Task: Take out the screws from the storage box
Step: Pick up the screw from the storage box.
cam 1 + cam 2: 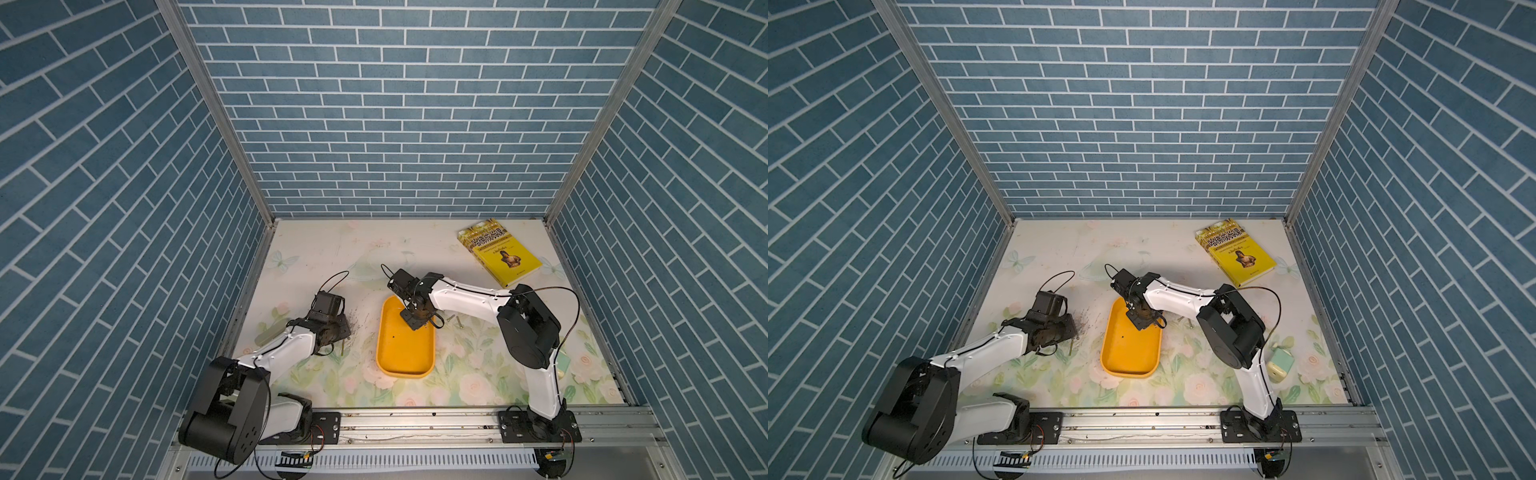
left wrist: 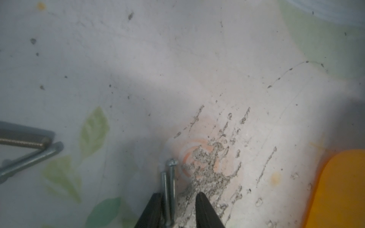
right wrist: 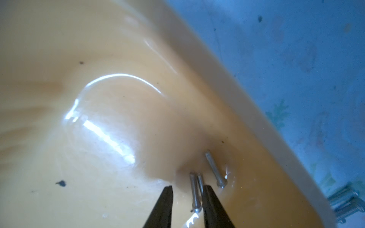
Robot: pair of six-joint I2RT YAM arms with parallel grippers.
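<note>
The orange-yellow storage box (image 1: 405,353) lies mid-table between both arms. My right gripper (image 3: 187,186) reaches into its far end, open. Two screws (image 3: 194,191) lie side by side on the box floor between its fingers, close against one finger. A third screw (image 3: 215,170) lies just beyond them. My left gripper (image 2: 179,194) is open, low over the table left of the box (image 2: 339,187). Two screws (image 2: 169,189) lie there between its fingers, beside one finger. More screws (image 2: 29,158) lie on the table farther off. Others (image 1: 455,320) lie right of the box.
A yellow book (image 1: 500,257) lies at the back right. A pale green block (image 1: 1280,363) sits in front and to the right of the right arm's elbow. Dark scuff marks (image 2: 207,167) cover the tablecloth near the left gripper. Blue brick walls enclose three sides, and a metal rail (image 1: 415,428) runs along the front.
</note>
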